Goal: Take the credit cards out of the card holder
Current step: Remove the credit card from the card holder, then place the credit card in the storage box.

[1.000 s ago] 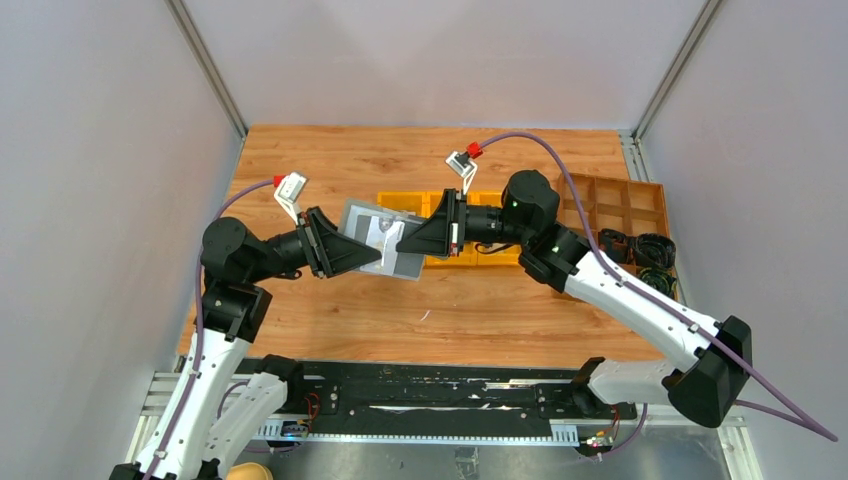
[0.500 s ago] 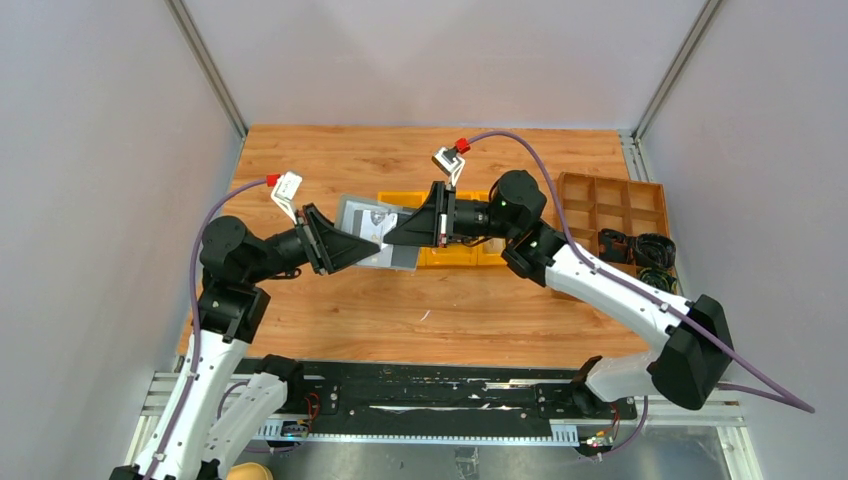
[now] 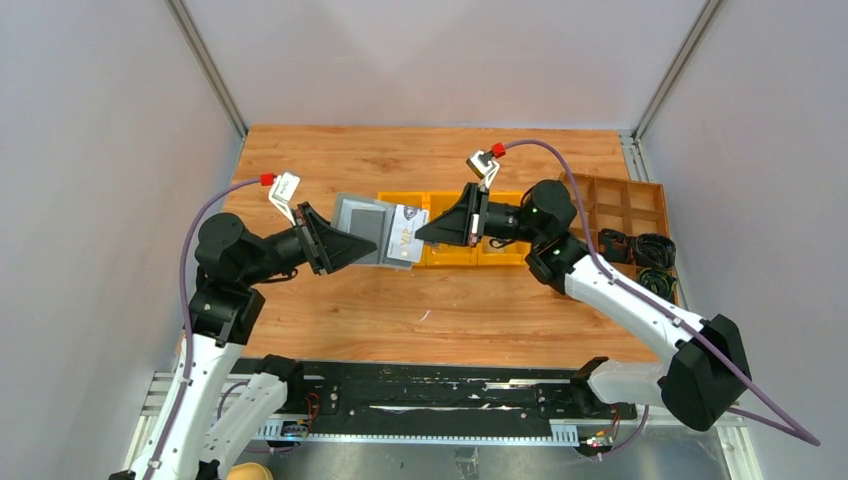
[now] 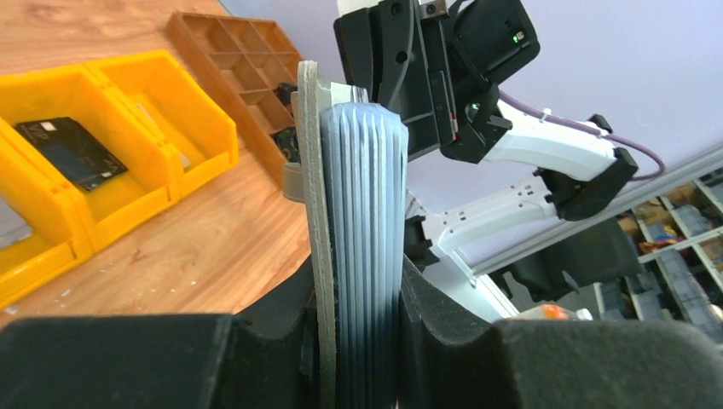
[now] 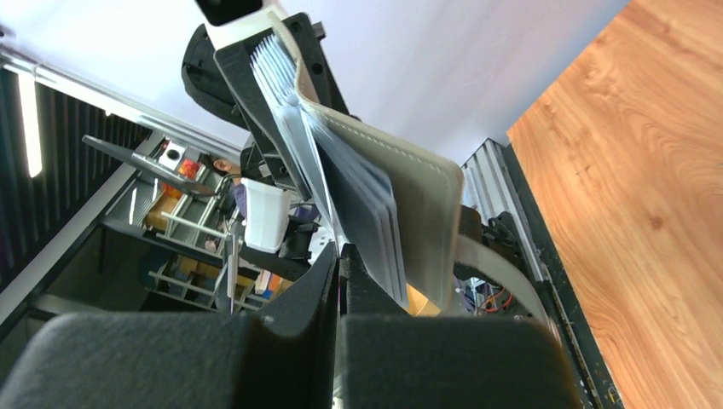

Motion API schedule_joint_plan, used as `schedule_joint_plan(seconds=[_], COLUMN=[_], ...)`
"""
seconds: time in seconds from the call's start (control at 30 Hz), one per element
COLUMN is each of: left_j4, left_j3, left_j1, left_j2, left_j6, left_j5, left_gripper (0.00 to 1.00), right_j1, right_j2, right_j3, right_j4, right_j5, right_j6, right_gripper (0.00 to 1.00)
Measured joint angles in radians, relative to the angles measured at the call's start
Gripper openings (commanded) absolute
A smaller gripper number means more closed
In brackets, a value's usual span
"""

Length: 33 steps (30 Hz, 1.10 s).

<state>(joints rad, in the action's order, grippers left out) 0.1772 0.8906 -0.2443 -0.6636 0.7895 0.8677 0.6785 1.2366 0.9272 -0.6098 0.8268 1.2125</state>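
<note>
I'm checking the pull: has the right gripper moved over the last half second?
Yes. The right gripper has backed off rightward, from over the holder to the left end of the yellow tray.

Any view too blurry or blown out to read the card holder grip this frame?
Top external: evenly lit and sharp, card holder clear. Left wrist: left gripper dark and defocused up close, card holder edge-on and fairly sharp, shelves behind soft. Right wrist: right gripper dark and blurred, strip light glaring at left, wall behind bright.
</note>
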Motion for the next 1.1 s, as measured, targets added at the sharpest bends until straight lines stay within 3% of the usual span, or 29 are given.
schedule_joint_plan(seconds=[0.17, 0.3, 0.37, 0.5, 0.83, 1.1], left_j4=[0.098, 0.208, 0.262, 0.332, 0.362, 0.340], left_j3=[0.056, 0.111, 0.130, 0.134, 0.134, 0.134], left_j1=[0.000, 0.000, 0.000, 0.000, 0.000, 0.000], left_j2=[0.005, 0.019, 0.028, 0.041, 0.083, 0.109], left_j6=[-0.120, -0.286, -0.370, -0.468, -0.502, -0.484], left_j5=[-0.097, -0.298, -0.407, -0.496, -0.296, -0.127], left_gripper=[0.00, 0.00, 0.00, 0.00, 0.00, 0.00], right_j1=[-0.113, -0.217, -0.238, -0.233, -0.099, -0.031], right_j2=[-0.047, -0.079, -0.068, 0.035, 0.578, 0.826], right_j3=[-0.022, -0.015, 0.010, 0.086, 0.531, 0.726], right_j4=[0.068, 0.234, 0.327, 0.456, 0.788, 0.907], right_j5=[0.039, 0.035, 0.015, -0.027, -0.280, -0.406], right_j6=[-0.023, -0.123, -0.190, -0.289, -0.471, -0.509], right_gripper=[0.00, 0.00, 0.00, 0.00, 0.00, 0.00])
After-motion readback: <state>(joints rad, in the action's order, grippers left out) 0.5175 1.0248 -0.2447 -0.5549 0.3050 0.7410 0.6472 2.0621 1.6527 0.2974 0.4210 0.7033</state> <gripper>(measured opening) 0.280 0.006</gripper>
